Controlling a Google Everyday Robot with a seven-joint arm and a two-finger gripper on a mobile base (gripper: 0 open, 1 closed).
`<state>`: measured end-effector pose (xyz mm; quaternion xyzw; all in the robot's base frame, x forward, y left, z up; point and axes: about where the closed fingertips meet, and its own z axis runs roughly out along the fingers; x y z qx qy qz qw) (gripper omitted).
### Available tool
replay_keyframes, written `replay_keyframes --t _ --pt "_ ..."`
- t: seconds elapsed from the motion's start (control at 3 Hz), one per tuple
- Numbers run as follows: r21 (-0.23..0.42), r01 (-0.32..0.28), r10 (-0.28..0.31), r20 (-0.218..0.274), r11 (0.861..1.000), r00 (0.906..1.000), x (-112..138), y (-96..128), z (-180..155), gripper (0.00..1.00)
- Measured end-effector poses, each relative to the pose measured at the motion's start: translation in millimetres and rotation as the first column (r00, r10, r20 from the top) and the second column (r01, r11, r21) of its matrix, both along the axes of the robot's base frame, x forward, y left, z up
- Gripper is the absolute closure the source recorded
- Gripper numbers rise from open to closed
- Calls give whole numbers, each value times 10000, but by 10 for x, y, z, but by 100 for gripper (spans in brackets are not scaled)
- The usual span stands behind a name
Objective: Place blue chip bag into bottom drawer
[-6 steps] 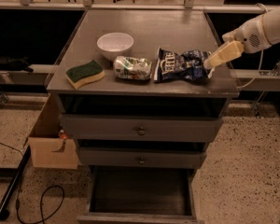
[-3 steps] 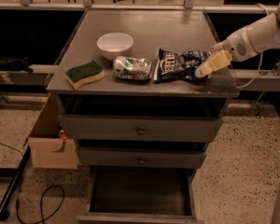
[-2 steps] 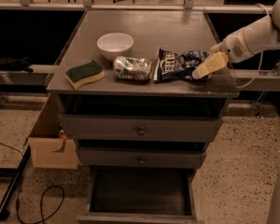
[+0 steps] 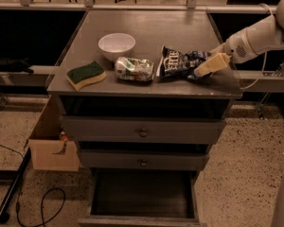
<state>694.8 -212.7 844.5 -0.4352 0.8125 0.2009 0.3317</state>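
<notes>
The blue chip bag (image 4: 181, 63) lies on the top of the grey cabinet (image 4: 146, 30), right of centre, with its white lettered end toward the left. My gripper (image 4: 204, 69) reaches in from the right on a white arm and sits at the bag's right end, touching or just over it. The bottom drawer (image 4: 142, 197) is pulled out under the two upper drawers and its dark inside shows.
A white bowl (image 4: 116, 45), a green-and-yellow sponge (image 4: 85, 74) and a small green-and-white foil bag (image 4: 134, 69) lie on the cabinet top left of the chip bag. A cardboard box (image 4: 51, 148) and a black cable (image 4: 35, 207) lie on the floor to the left.
My gripper has moved left and down, from beside the bag's right edge onto its right end. The bag has shifted and bunched slightly; the other things have not moved.
</notes>
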Motion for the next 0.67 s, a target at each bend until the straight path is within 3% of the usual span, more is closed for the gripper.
replay_keyframes --t 0.33,0.67 --pt "0 0 0 0 10000 10000 0 0 0 66" --pt "0 -1 1 -1 10000 10000 0 1 -1 97"
